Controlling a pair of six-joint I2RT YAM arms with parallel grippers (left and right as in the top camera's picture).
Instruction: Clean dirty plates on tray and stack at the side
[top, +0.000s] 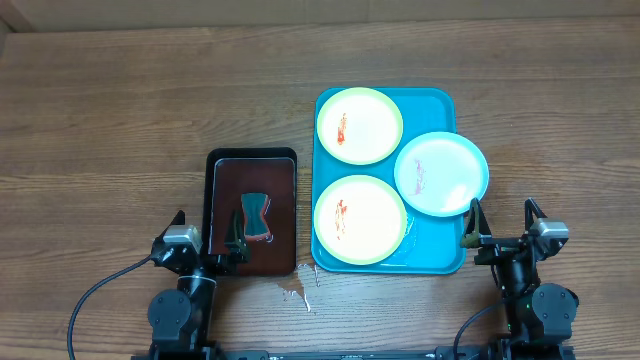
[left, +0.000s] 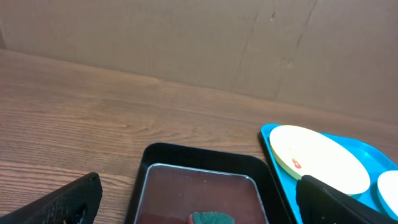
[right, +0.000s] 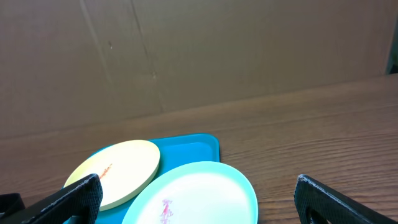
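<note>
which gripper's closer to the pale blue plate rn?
Right. The right gripper hangs just off the near right edge of the pale blue plate. The left gripper is left of the teal tray, at the near left corner of the brown tray.

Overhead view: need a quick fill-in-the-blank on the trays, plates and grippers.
1. The teal tray carries ___ plates.
2. The blue-white plate overhangs the teal tray's ___ rim.
3. The smaller tray holds a sponge and is dark ___.
4. The left gripper and right gripper both stand ___.
Missing words: three; right; brown; open.
</note>
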